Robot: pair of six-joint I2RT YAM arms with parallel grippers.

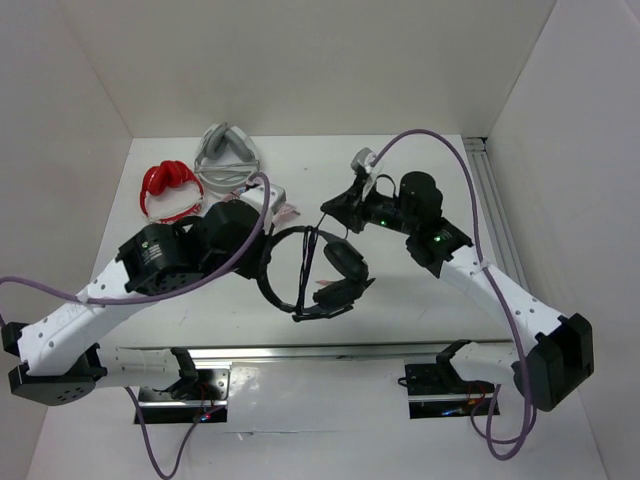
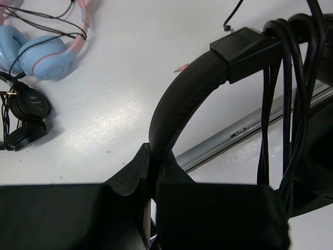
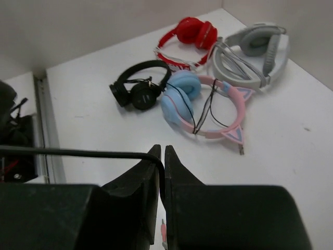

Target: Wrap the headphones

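Observation:
The large black headphones (image 1: 340, 270) are held up over the table's middle. My left gripper (image 1: 262, 240) is shut on their wide padded band (image 2: 177, 99). Several turns of the thin black cable (image 2: 291, 88) hang looped round the band near the slider, seen as a dark line in the top view (image 1: 306, 262). My right gripper (image 1: 335, 205) is shut on the cable (image 3: 78, 153), which runs taut to the left from between its fingers. The ear cups (image 1: 345, 262) hang toward the right side.
Red headphones (image 1: 168, 188) and grey headphones (image 1: 226, 152) lie at the back left. A pink-and-blue pair (image 3: 203, 104) and a small black pair (image 3: 136, 88) lie near them. A metal rail (image 1: 300, 352) runs along the near edge.

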